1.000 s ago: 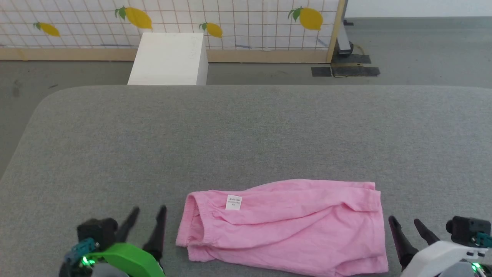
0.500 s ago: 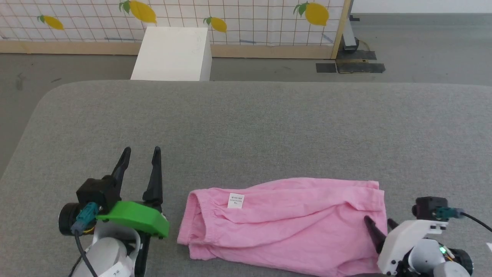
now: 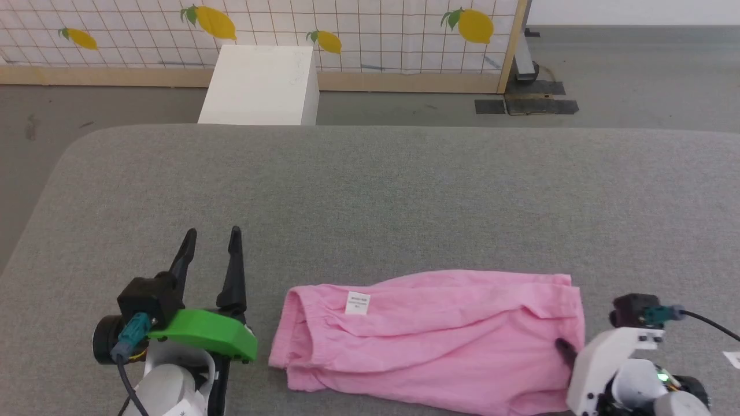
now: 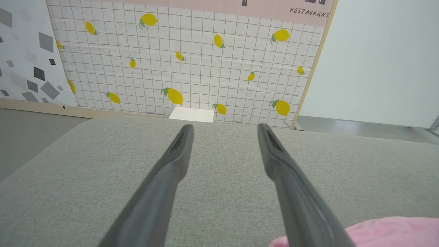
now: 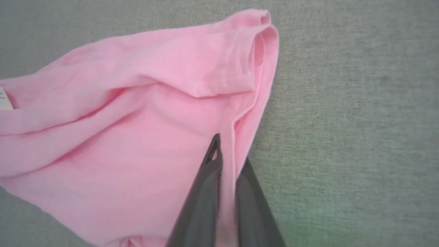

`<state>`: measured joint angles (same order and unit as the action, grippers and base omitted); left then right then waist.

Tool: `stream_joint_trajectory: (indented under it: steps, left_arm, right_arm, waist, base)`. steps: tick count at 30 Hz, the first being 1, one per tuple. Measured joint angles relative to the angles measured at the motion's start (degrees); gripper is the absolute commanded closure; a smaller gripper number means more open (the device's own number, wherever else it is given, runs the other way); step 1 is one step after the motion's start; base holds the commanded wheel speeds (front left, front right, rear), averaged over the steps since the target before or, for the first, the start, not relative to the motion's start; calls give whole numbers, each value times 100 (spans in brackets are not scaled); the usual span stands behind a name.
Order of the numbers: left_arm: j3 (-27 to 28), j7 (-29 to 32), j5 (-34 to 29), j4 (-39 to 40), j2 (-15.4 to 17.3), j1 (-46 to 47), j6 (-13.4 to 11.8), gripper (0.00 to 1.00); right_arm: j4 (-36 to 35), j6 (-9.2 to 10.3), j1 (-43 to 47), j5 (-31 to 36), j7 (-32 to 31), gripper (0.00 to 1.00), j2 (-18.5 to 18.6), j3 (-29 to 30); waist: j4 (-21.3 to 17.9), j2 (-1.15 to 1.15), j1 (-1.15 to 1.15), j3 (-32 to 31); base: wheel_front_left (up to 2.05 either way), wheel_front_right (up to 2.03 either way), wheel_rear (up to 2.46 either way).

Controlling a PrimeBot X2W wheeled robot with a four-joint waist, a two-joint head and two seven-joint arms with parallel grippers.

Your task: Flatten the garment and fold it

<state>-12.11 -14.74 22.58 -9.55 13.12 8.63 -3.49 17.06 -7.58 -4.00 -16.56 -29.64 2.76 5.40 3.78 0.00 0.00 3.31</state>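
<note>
1. Pink garment (image 3: 428, 341) flat-ish on grey padded surface (image 3: 370, 196), near front edge. Waistband end twd robot's left, white label (image 3: 358, 303) facing up.
2. R gripper (image 5: 230, 151) at garment's right hem edge, pinched tight on a thin fold of the pink cloth.
3. L gripper (image 3: 213, 231) just beside waistband end, not touching. Spread wide, nothing held, aimed away over bare surface.
4. Creases across mid of garment, far right corner w/ hem doubled over.
</note>
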Motion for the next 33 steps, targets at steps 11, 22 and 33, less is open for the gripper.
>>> stream_joint_trajectory:
  steps: [11, 22, 33]
  left_arm:
    - [234, -1, -153, -12, -98, -173, 98, 0]
    - [327, -1, -260, 9, -114, -182, 168, 0]
    - [318, -2, -278, -5, -205, -166, 211, 0]
  right_arm:
    - [-1302, 1, 518, 1347, 48, 100, 8, 1199]
    - [-3278, 1, 950, 1556, -750, 100, 12, -400]
    - [-2993, 1, 37, 1321, -1274, 100, 437, -2971]
  waist:
    - [-40, 0, 0, -40]
    - [-83, 0, 0, 11]
    - [41, 0, 0, 133]
  base:
    - [0, 0, 0]
    - [0, 0, 0]
    - [0, 0, 0]
